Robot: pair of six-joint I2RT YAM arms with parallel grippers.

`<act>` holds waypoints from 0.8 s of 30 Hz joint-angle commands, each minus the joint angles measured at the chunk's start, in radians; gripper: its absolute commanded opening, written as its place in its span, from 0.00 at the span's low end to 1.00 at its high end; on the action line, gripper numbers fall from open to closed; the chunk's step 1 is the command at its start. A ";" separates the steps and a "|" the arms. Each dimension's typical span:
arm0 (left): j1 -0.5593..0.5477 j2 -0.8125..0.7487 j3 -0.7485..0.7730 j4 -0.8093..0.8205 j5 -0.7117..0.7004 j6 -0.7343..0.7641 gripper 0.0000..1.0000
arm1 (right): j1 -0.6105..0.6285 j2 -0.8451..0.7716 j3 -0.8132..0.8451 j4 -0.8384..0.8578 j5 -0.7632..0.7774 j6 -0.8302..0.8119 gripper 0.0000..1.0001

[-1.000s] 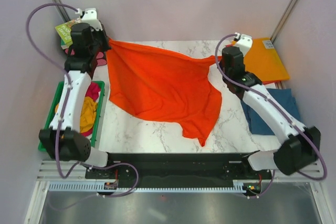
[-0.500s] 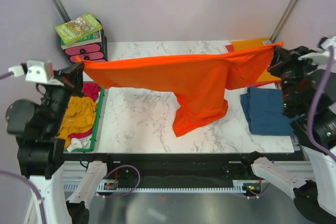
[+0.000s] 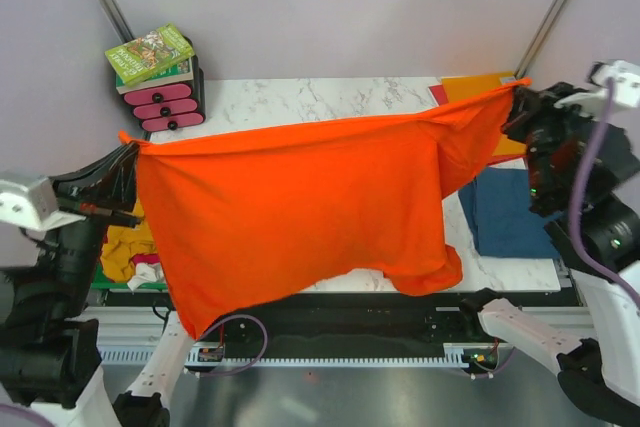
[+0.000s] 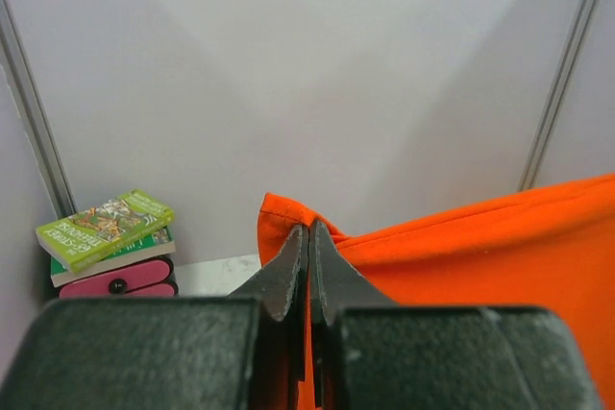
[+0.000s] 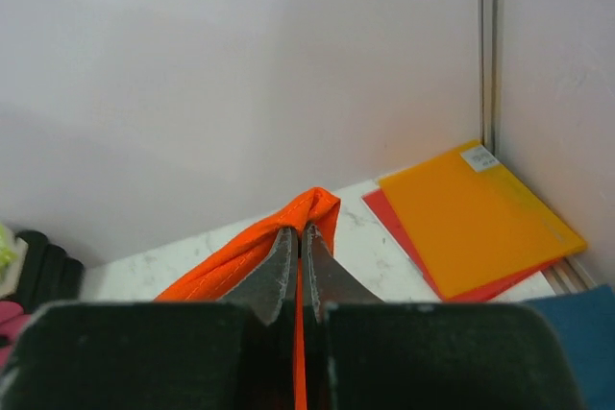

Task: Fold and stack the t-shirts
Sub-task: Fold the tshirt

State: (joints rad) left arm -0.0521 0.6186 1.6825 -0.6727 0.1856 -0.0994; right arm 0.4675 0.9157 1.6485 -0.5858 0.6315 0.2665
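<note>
Left gripper (image 4: 309, 237) and right gripper (image 5: 300, 237) each pinch only a corner of the airborne orange t-shirt (image 3: 300, 207); a sideways tug could slip it free.

Plain bright orange t-shirt (image 3: 300, 207).
Teal-blue t-shirt (image 3: 510, 222); white, grey-veined marble table (image 3: 300, 102); green book (image 3: 150, 50); pink drawers (image 3: 165, 107); yellow-orange folder (image 5: 476, 228), red folder (image 5: 399, 235).

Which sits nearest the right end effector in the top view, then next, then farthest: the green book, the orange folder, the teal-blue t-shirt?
From the right end effector:
1. orange folder, just beside it, far right corner.
2. teal-blue t-shirt, right side, closer to the arm bases.
3. green book, far left corner.
</note>
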 commanded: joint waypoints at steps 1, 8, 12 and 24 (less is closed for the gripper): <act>0.001 0.108 -0.194 0.047 -0.005 0.050 0.02 | -0.006 0.087 -0.207 0.107 0.071 0.029 0.00; 0.001 0.365 -0.654 0.395 0.043 0.124 0.02 | -0.125 0.398 -0.342 0.343 -0.016 0.115 0.00; 0.000 0.594 -0.638 0.554 0.012 0.200 0.02 | -0.145 0.691 -0.152 0.371 0.025 0.079 0.00; 0.008 1.205 -0.158 0.631 -0.164 0.182 0.02 | -0.159 1.172 0.471 0.253 0.062 -0.064 0.00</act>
State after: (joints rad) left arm -0.0517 1.7172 1.3808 -0.1169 0.0933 0.0696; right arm 0.3164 2.0472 1.9625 -0.3286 0.6540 0.2630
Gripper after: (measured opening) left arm 0.023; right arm 0.010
